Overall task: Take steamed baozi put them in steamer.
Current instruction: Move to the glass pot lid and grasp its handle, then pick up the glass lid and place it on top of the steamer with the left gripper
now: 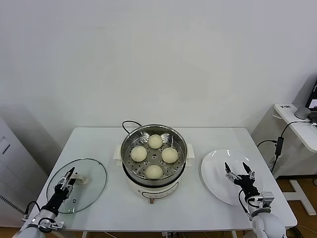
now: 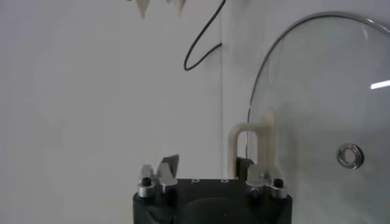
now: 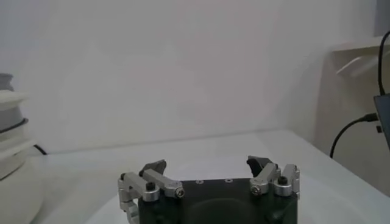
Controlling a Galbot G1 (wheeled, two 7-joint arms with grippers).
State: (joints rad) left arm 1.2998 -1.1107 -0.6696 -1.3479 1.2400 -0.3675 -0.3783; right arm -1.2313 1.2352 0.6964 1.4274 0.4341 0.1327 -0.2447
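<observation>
Nearest the robot, the left gripper [image 1: 68, 179] sat low over the glass lid [image 1: 94, 173] at the table's left side, at the lid's white handle [image 1: 80, 180]. In the left wrist view its fingers [image 2: 166, 167] stood either side of the upright handle [image 2: 248, 143], with a gap visible on at least one side; whether they had begun to pinch it I could not tell.

The right gripper [image 1: 238, 174] hovered over the bare white plate [image 1: 214, 171] at the table's right side, jaws wide apart, holding nothing.

Further back, at table centre, stood the steamer [image 1: 154, 159]. All four steamed baozi [image 1: 154, 171] lay on its perforated tray, spaced apart in a ring, none touching the wall as far as could be seen. A black cord [image 1: 130, 124] ran off behind the pot.

Judgement: loading looked complete, and the step in hand was probably lifting the lid to cover the pot. To do it well, centre the handle between the fingers before clamping, since an off-centre grip on a heavy glass disc would likely let it tilt. Lift straight up until the rim is off the table, carry it level, and lower it squarely onto the steel rim, clear of the buns.
</observation>
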